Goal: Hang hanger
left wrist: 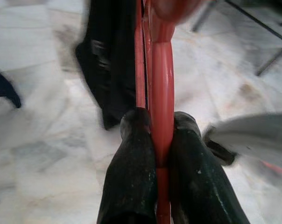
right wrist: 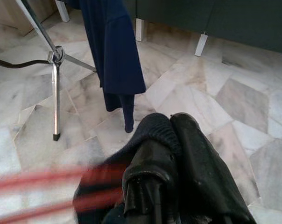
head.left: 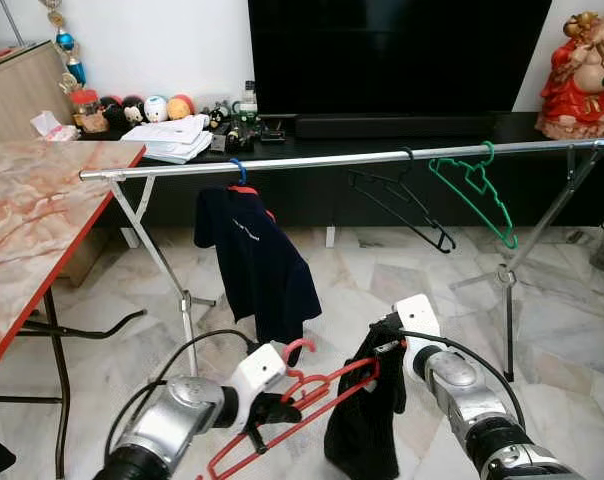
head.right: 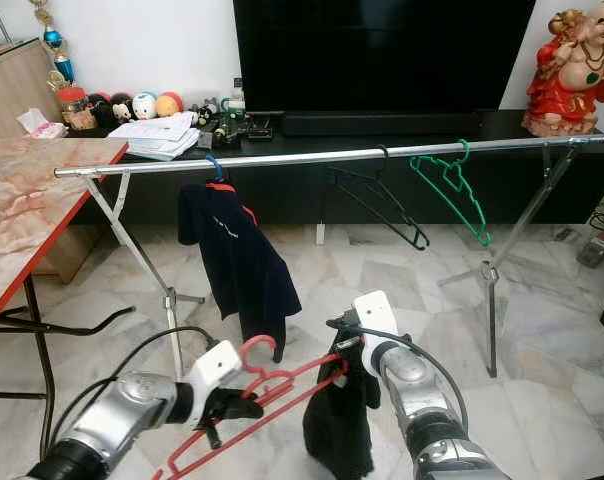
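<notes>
your left gripper is squeezed tight on the red hanger, low down in front of you. your right gripper is pinched on the dark cloth that hangs beside the red hanger's far end. past them is the silver rail. on it hang a navy shirt, a black hanger and a green hanger. behind the rail is the big tv.

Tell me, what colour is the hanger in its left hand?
Red hanger, clearest in the left wrist view.
</notes>
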### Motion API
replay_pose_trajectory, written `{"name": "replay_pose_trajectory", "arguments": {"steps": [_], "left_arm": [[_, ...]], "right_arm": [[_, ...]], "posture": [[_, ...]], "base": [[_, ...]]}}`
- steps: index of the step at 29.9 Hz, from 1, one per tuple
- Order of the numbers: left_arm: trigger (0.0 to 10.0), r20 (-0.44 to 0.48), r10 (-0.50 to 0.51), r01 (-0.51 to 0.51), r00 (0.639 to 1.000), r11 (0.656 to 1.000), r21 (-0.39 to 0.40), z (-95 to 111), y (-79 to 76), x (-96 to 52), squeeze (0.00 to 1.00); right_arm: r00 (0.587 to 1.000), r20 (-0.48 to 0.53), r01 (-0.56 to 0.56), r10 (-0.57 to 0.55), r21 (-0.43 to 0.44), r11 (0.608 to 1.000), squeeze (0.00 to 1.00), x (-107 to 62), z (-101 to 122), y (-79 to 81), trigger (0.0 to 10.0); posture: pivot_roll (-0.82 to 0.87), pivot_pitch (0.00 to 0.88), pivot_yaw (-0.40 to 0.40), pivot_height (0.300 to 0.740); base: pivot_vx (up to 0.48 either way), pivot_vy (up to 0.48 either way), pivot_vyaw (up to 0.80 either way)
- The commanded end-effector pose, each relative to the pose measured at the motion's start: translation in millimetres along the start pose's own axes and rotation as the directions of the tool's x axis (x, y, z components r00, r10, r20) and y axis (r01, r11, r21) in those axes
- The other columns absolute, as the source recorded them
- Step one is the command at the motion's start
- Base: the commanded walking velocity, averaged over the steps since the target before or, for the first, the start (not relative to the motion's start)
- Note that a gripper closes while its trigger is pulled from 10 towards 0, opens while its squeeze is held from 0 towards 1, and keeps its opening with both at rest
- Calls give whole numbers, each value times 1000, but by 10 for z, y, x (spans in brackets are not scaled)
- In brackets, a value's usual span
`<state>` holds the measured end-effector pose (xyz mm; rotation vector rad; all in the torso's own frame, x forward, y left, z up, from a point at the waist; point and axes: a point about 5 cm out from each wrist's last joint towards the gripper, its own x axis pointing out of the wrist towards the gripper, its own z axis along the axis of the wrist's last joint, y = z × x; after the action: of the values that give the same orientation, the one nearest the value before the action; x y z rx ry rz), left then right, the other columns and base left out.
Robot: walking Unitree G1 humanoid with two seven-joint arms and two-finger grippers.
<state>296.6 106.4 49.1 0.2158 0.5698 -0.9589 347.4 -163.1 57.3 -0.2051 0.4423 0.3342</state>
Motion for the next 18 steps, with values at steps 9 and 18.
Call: {"name": "replay_pose_trajectory", "arguments": {"steps": [9,18], "left_arm": [[10000,72,58,-55,996,998,-34,104,103,-4,0],[10000,95,84,-80,992,996,-43,159,136,36,0]], "right_arm": [[995,60,-81,84,-45,996,0,11,235,12,10000],[972,83,-205,218,-141,969,0,-27,478,83,10000]], "posture": [[-54,0,82,740],[-55,0,80,740]], "base": [[0,0,0],[0,0,0]]}}
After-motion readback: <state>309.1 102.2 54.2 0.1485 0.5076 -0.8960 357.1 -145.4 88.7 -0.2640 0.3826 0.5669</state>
